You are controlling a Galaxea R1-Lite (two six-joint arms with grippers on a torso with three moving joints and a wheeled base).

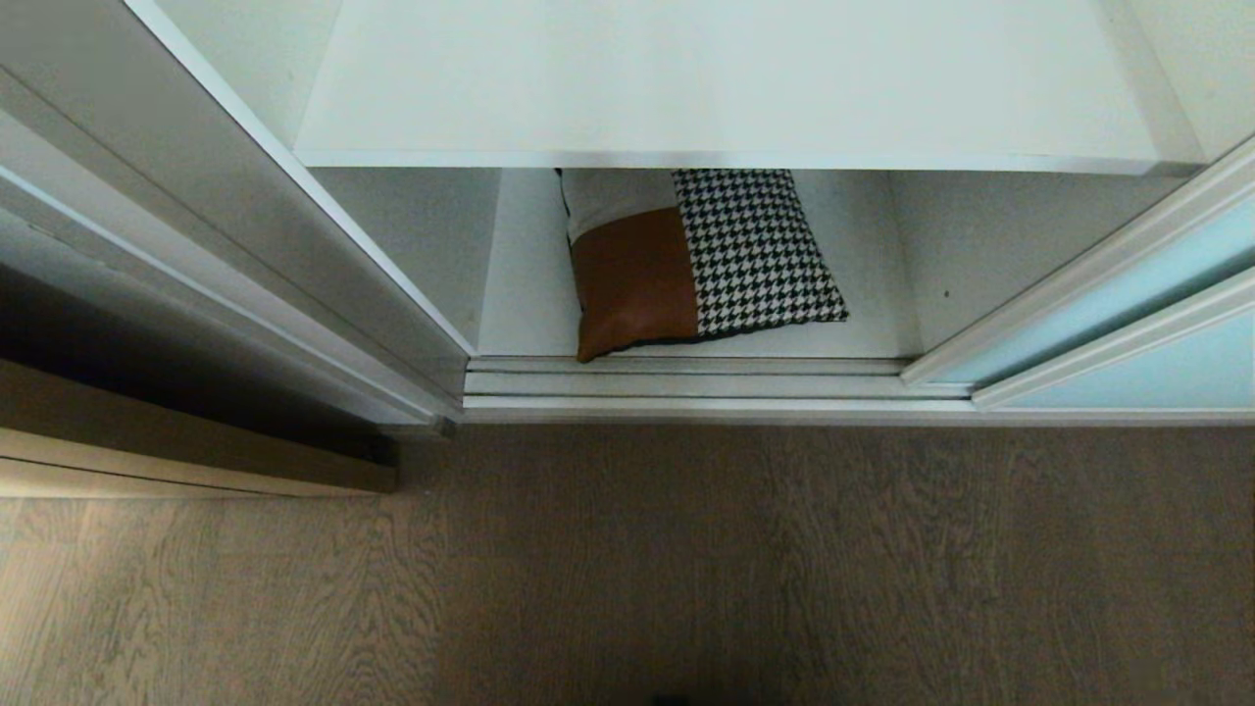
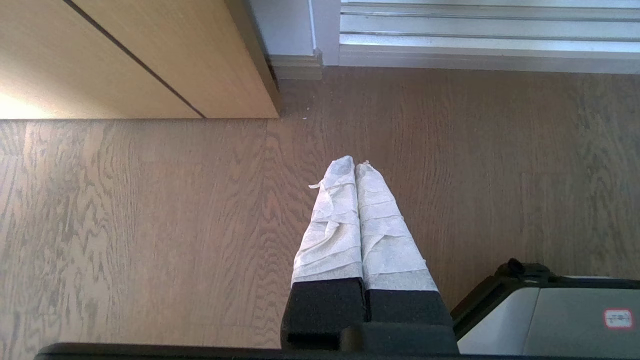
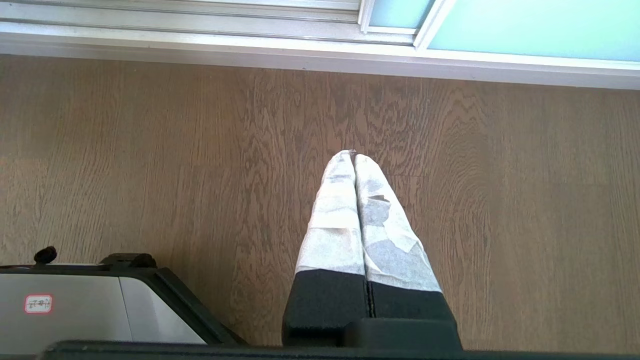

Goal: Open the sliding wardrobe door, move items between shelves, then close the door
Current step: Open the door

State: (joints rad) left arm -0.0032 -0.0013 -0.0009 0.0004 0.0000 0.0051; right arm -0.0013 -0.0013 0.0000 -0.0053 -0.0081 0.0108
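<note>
At the far left of the head view a grey wardrobe side panel (image 1: 245,255) runs diagonally, and right of it the compartment stands open, the cushion (image 1: 698,260) lying flat on the lower shelf (image 1: 525,304) at the frame's centre, partly tucked under the upper shelf (image 1: 726,88). Its long axis seems to run roughly across the picture, brown patch left, houndstooth right. Further right, the sliding wardrobe door (image 1: 1108,324) is pushed aside at the right edge. Neither arm shows in that view. Each wrist view finds its gripper hanging over the wooden floor (image 1: 686,569) short of the door track (image 1: 686,378): the left gripper (image 2: 355,166) and the right gripper (image 3: 352,156) both have their wrapped fingers pressed together, holding nothing. So the cushion lies ahead of both, beyond the track; neither arm looks clearly nearer.
</note>
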